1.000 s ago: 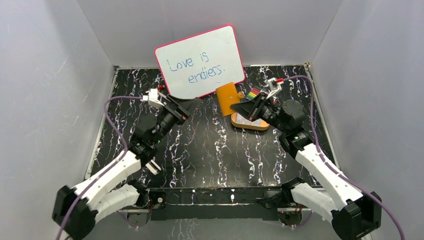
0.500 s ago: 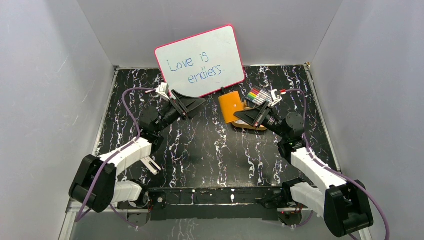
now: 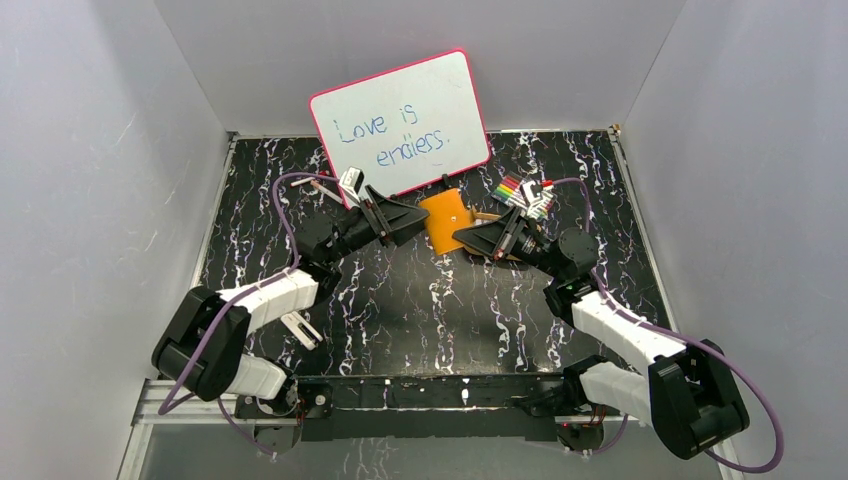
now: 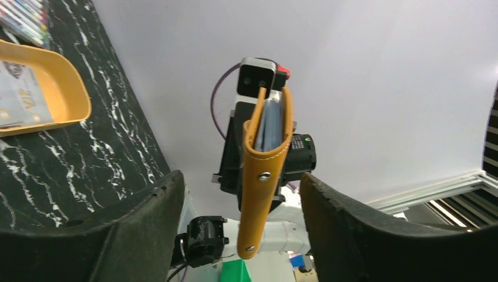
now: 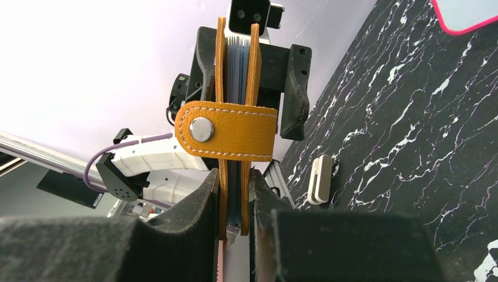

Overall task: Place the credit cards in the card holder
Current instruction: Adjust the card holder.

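Observation:
The orange card holder (image 3: 443,221) hangs in the air between the two arms, snapped closed by its strap. My right gripper (image 3: 462,236) is shut on its open edge; the right wrist view shows the holder (image 5: 235,126) pinched between my fingertips (image 5: 207,200). My left gripper (image 3: 424,222) is open, one jaw on each side of the holder's spine (image 4: 265,176) without touching it. Pale credit cards (image 4: 17,103) lie in the orange tray (image 4: 67,88).
A pink-rimmed whiteboard (image 3: 400,122) leans on the back wall. Coloured markers (image 3: 520,190) lie at the back right, next to the tray (image 3: 485,216). A small white object (image 3: 300,328) lies on the table by the left arm. Grey walls close in three sides.
Both arms have swung toward the centre. The right gripper has carried the holder leftward and forward, away from the tray. The left gripper has come up to its spine.

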